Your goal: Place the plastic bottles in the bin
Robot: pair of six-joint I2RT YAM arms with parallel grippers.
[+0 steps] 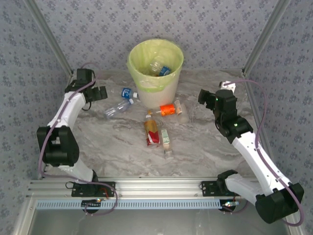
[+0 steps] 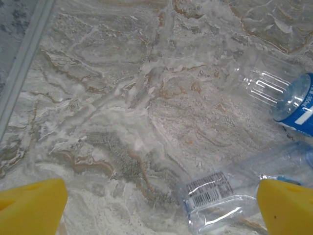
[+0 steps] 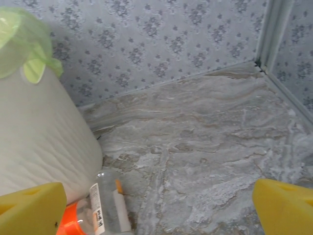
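As both tools stand w/ jaws wide apart and nothing betw. them, the step in hand is, I judge, a pick by the L gripper [image 1: 100,93], which hangs left of the bin [image 1: 168,85]. The closest target is the clear bottle [image 2: 222,200], lying on the table [image 2: 122,98] front-left of the bin. In the L wrist view it sits off to one side, its far end reaching one yellow pad [image 2: 286,208], so it is not centred betw. the pads.

To do it well: shift the gripper toward the bin until the bottle's middle is under the gap, and turn the wrist approx. a quarter, because now the pads would close along the bottle's length, not across it. Come low, close softly; thin plastic dents and may slip. Lift above the rim before release.

Long axis: flat on the table, diagonal, neck end toward the bin as far as I can tell, base w/ barcode away from it. The blue-label bottle [image 2: 293,100] lies closer to the bin's foot; do not knock it.

The R gripper [image 1: 204,96] hangs right of the bin. A few plastic bottles [image 1: 160,67] lie inside the bin.
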